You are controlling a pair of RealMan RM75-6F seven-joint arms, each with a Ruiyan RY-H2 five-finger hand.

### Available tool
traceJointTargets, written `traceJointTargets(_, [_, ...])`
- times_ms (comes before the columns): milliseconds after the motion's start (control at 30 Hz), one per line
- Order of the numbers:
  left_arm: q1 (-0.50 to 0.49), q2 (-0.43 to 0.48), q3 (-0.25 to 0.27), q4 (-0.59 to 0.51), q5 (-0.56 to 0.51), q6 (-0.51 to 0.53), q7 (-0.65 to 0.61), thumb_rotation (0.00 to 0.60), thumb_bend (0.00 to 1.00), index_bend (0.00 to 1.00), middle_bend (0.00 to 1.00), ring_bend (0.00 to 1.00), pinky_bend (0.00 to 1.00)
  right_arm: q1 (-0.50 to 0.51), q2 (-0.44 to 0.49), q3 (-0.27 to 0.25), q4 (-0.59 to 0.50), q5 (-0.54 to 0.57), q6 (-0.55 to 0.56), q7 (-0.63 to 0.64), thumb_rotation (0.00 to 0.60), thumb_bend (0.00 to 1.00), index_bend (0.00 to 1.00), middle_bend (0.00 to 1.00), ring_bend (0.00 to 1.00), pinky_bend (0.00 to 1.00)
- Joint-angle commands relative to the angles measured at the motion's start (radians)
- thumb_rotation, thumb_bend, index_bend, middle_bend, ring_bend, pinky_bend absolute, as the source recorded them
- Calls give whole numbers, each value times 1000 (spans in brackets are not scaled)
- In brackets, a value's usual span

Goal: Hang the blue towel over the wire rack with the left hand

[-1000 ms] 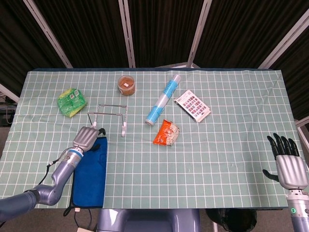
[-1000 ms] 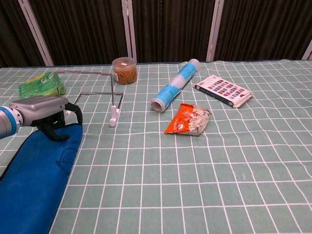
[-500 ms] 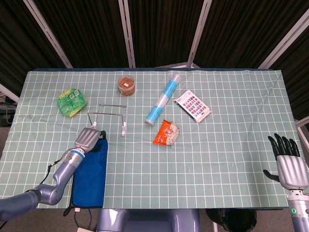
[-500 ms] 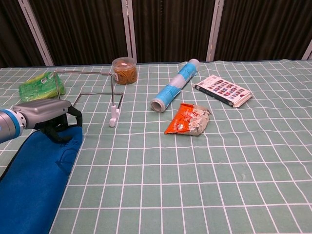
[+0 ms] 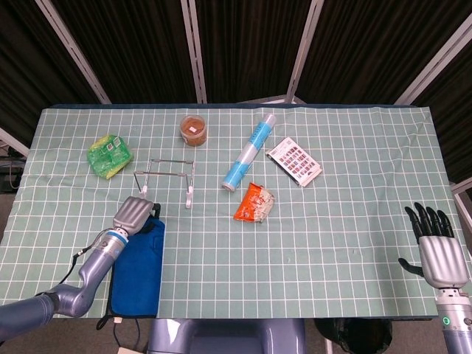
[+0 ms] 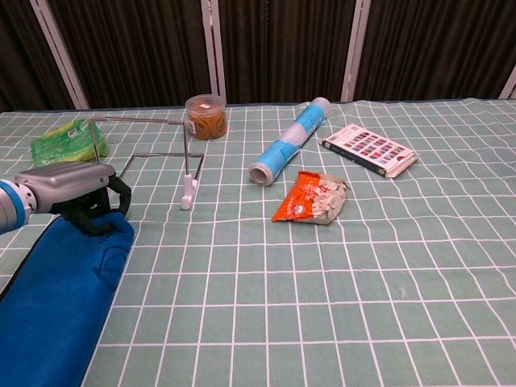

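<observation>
The blue towel (image 5: 136, 269) (image 6: 56, 298) lies flat at the table's front left, running back to the near edge. My left hand (image 5: 133, 214) (image 6: 68, 189) sits on its far end with its dark fingers curled down into the bunched cloth edge, gripping it. The wire rack (image 5: 190, 184) (image 6: 186, 165) stands upright just beyond and to the right of that hand, a short gap away. My right hand (image 5: 435, 240) hovers at the front right corner with its fingers spread and nothing in it; the chest view does not show it.
A green packet (image 5: 109, 155) (image 6: 68, 139) lies left of the rack, a brown jar (image 5: 194, 130) (image 6: 205, 115) behind it. A blue roll (image 5: 249, 151) (image 6: 290, 141), an orange snack bag (image 5: 254, 203) (image 6: 313, 197) and a printed box (image 5: 294, 161) (image 6: 368, 148) sit mid-table.
My left hand has curled onto the towel's far edge and drawn it slightly back toward me, bunching the cloth. The right hand has barely shifted.
</observation>
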Motion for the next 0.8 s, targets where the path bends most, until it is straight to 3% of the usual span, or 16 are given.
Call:
traceJointTargets(33, [9,23,2,-28,7,22,10,600,688,768,930,938,1000,1,0,-1,-2,-2,-1,-2,600,0,0,0,0,0])
traceJointTargets(300, [33,129,-10,-174,27,125,90,600,748,828,933,938,1000,-6,5,-2,-7,-1,10,3,600,0,0,0,0,0])
traceJointTargets(567, [53,273,-60,-421,45,277,243,600,749,844,934,938,1000,-3,9,-6,-13,-13,7,12,600,0,0,0,0,0])
traceJointTargets(800, [35,383,-131,-607,-29,352,433,600,749,851,934,938,1000,-8,22,-5,-19,-23,20,45,600,0,0,0,0,0])
